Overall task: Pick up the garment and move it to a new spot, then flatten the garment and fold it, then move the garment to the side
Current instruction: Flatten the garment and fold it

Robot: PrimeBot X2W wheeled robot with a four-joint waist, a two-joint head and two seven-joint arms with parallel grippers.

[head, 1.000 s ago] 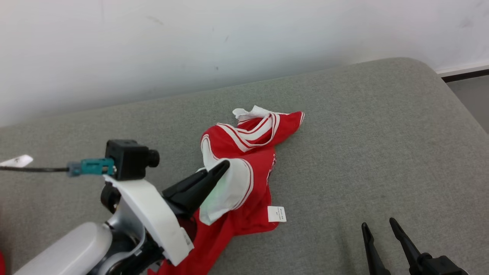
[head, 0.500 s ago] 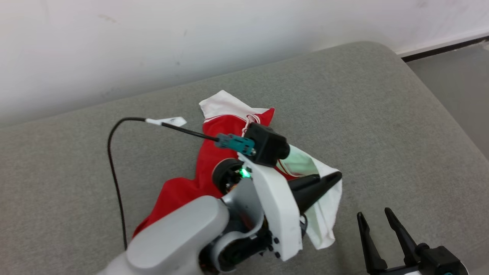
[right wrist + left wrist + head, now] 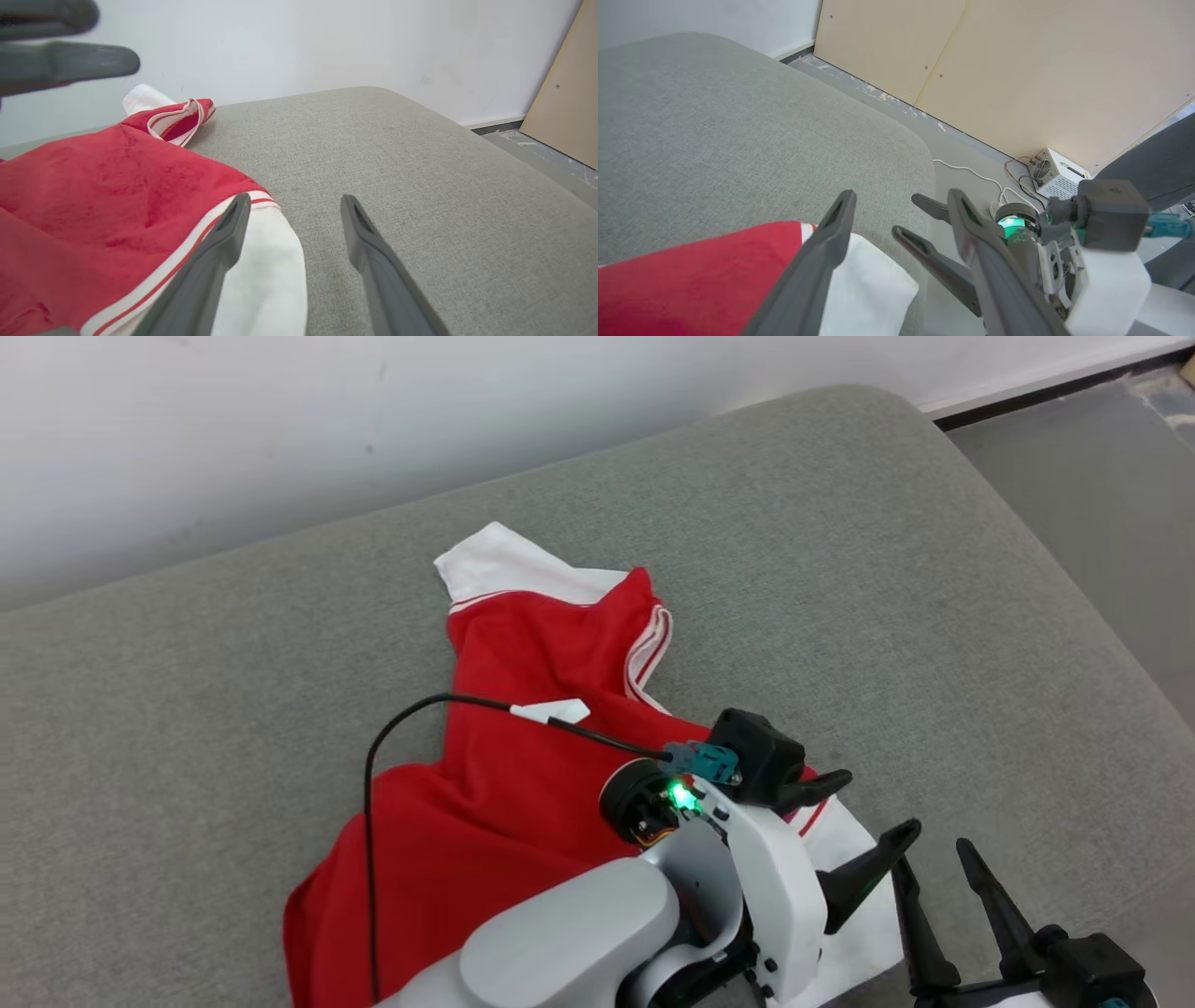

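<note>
Over the five-o'clock sleeve of the garment (image 3: 523,775), your left gripper (image 3: 866,810) hangs wide open and empty, probably to flatten it. Your right gripper (image 3: 930,863) sits open and empty beside it.

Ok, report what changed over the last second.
The left claw pulled the garment by its white sleeve rightward across the grey cushion, spreading it out, then opened and let go. The right claw stayed open, holding nothing.

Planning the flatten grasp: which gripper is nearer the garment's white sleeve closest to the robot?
Left. The left gripper hangs open right over the white sleeve; the right gripper sits open just off its outer edge, over bare cushion.
</note>
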